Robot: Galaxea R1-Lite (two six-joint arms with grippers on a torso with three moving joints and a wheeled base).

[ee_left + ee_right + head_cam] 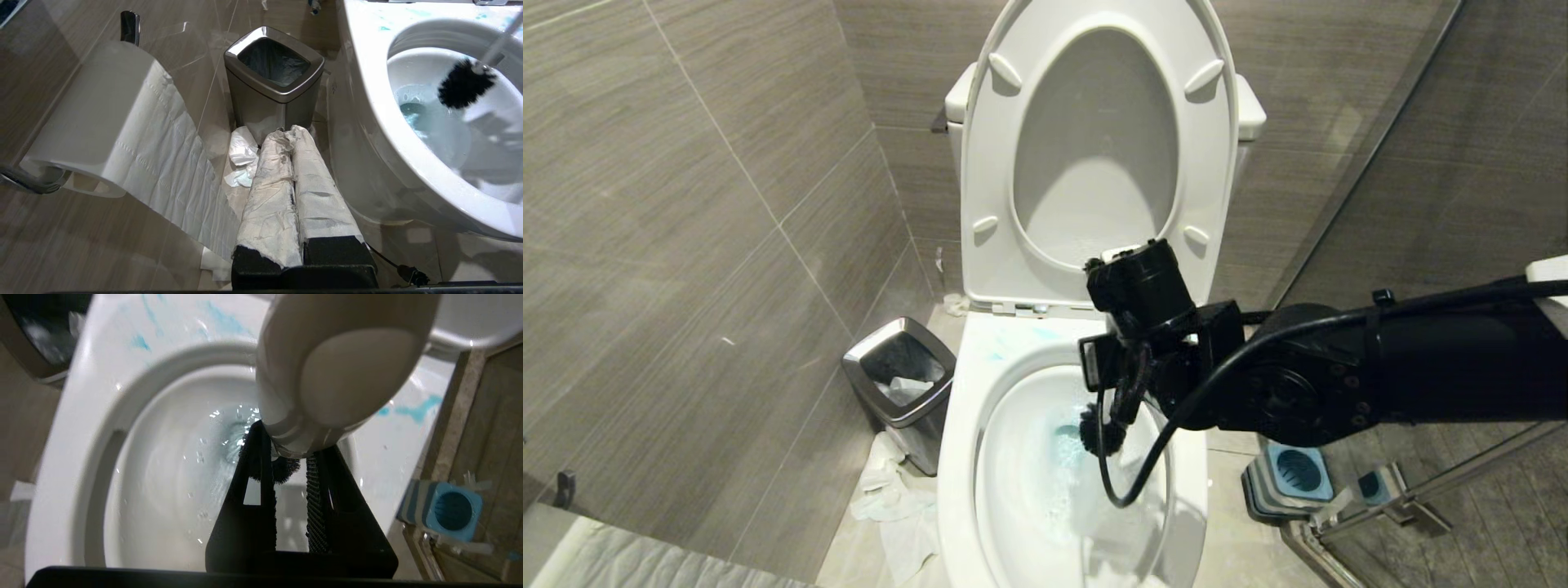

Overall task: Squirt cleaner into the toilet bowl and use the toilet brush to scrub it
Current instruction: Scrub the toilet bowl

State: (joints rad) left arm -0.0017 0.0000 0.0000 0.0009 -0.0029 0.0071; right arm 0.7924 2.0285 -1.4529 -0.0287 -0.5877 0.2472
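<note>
A: Where is the brush?

B: We hold the toilet brush (327,375), a long slim white plastic handle with a rounded flattened end and a dark bristle head, down inside the large glossy white ceramic toilet bowl (956,457). In the head view the dark head hangs near the bowl's middle, just at three o'clock of the blue-tinted water. We judge it is angled down so the bristles can reach the wetted wall.

A: What grips it?

B: Our right gripper (286,457), its two black ribbed fingers closed on the handle low down, just below the flattened end. The arm comes in from three o'clock, across the rim.

A: Has cleaner gone in?

B: Bright blue streaks lie on the rim at twelve o'clock and the water is blue, so we judge scrubbing is the step in hand. The bottle is not in sight.

A: And around the toilet?

B: The white hinged seat and lid (1094,147) stand upright at twelve o'clock. The square blue and grey striped holder (1294,478) sits empty on the floor at three o'clock. A dark square steel-rimmed waste bin (900,392) stands at nine o'clock, with crumpled paper beside it.

A: The other arm?

B: Our left gripper (293,196) hangs parked, fingers pressed together and wrapped in white paper, near a white paper roll (106,118).
</note>
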